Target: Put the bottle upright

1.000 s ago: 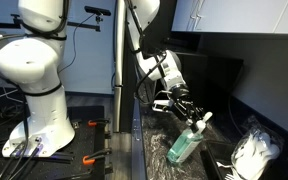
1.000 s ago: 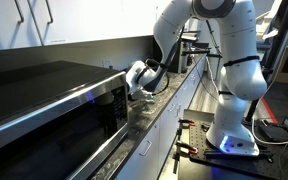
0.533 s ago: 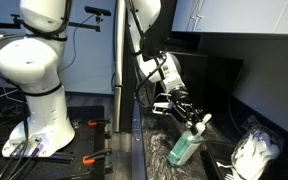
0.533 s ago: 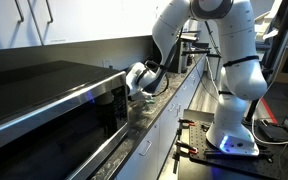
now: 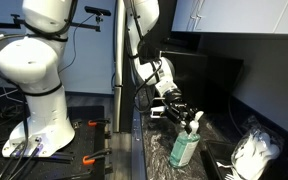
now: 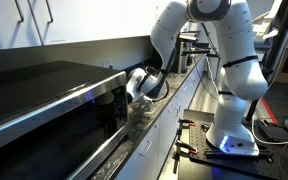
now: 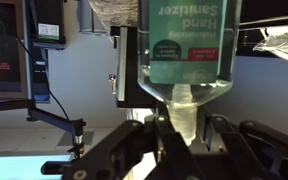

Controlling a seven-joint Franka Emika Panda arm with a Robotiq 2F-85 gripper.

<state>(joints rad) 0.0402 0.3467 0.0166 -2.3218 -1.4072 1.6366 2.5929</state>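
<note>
Item 1, nearest the wrist camera: gripper (image 7: 180, 138), dark fingers (image 7: 134, 150) drawn in narrow on either side of the neck and pump end of the bottle (image 7: 189, 45), holding it. The body is clear with a pale green tint. The label reads "Hand Sanitizer" and appears inverted in the wrist view.

Item 2: the same bottle (image 5: 186, 148) in an exterior view, standing close to upright with a slight lean. The pump end is uppermost, in the gripper (image 5: 187, 118). The base looks to rest on the countertop (image 5: 152, 152), though contact is hard to confirm at this size.

Item 3: countertop, dark and speckled, running away from the camera. A crumpled white bag (image 5: 255, 152) lies on it, apart from the bottle on the far side.

Item 4: arm (image 5: 144, 30), white, bending down from above to the counter. Its large base (image 5: 34, 75) stands on a raised black platform beside the counter.

Item 5: in an exterior view, the gripper (image 6: 132, 92) sits low over the counter behind a dark appliance (image 6: 44, 105). The bottle is not distinguishable there. Pale cabinets (image 6: 74, 20) hang above.
</note>
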